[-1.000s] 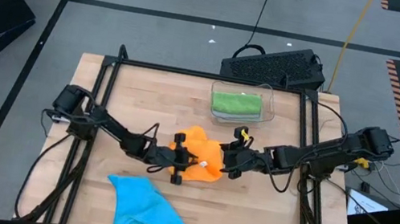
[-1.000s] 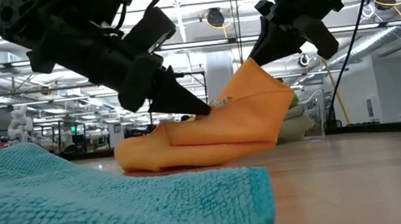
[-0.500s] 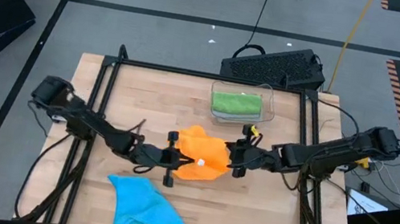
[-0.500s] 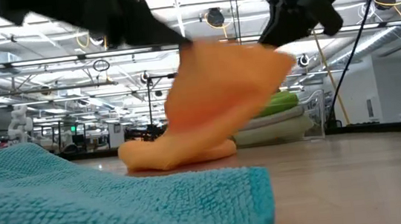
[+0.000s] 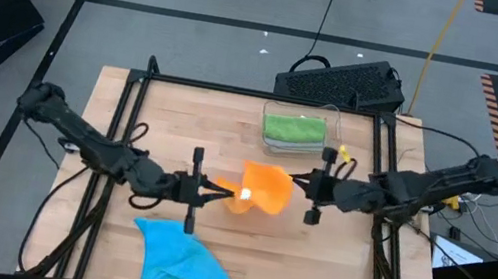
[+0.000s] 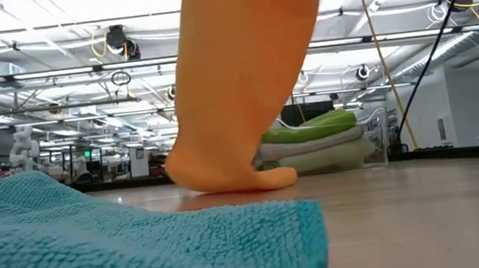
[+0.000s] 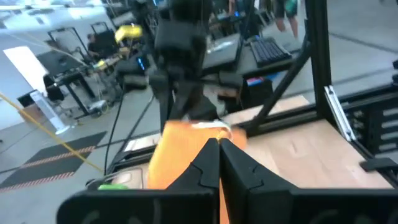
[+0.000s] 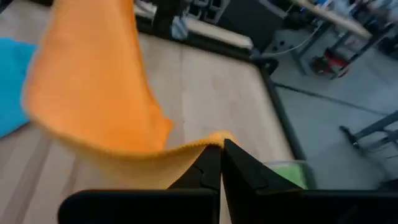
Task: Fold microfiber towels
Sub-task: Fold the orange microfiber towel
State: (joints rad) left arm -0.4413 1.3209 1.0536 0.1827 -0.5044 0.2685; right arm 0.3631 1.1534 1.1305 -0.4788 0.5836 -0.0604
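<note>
An orange microfiber towel [image 5: 263, 189] hangs over the middle of the table, strung between my two grippers. My left gripper [image 5: 236, 195] is shut on its left end and my right gripper [image 5: 296, 179] is shut on its right end. In the low view the towel [image 6: 243, 80] drops from above the picture, and its lower end [image 6: 231, 179] rests on the tabletop. A blue towel [image 5: 181, 259] lies crumpled near the front edge. Green towels [image 5: 294, 127] lie stacked in a clear bin. My left gripper pinches the orange towel's edge beside a small white tag [image 7: 208, 127] between its shut fingers, coming level from the table's left. The towel hangs below the fingers. My right gripper pinches a hemmed edge of the towel [image 8: 198, 145] between its shut fingers, coming from the table's right and slanting down. The cloth sags slack away from that edge.
The clear plastic bin [image 5: 303, 132] stands at the far middle of the table, close behind the hanging towel. A black case [image 5: 342, 82] lies beyond the far edge. The blue towel [image 6: 100, 247] fills the low view's foreground. A black frame rail [image 5: 136, 90] borders the tabletop.
Both grippers have risen and drawn apart, the left toward the table's left and the right toward its far right. The orange towel, a low folded heap on the table before, is pulled up and hangs between them. Only its lower end stays on the wood.
</note>
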